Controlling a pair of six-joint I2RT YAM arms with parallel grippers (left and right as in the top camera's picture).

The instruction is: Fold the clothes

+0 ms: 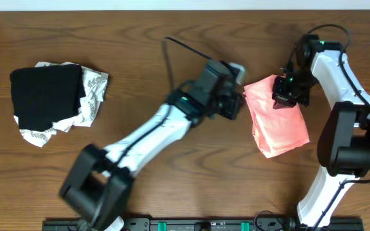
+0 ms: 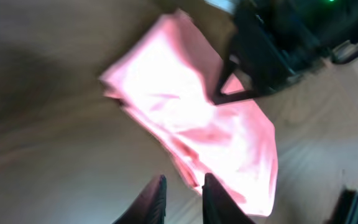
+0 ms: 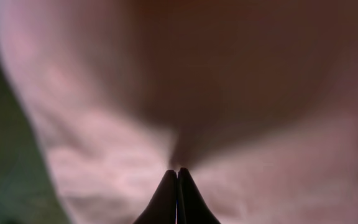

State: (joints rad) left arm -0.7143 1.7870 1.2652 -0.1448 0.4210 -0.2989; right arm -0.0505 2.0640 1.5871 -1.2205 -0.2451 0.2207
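Pink shirt (image 1: pixel 278 125) lies on the table (image 1: pixel 172 32), long way pointing at the robot, far half under the right gripper (image 1: pixel 286 93), jaws pressed together, with the left gripper (image 1: pixel 241 97), jaws a little apart, just beside it.

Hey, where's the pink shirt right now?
In the overhead view, the pink T-shirt lies right of centre, the right gripper over its top half, the left gripper beside it.
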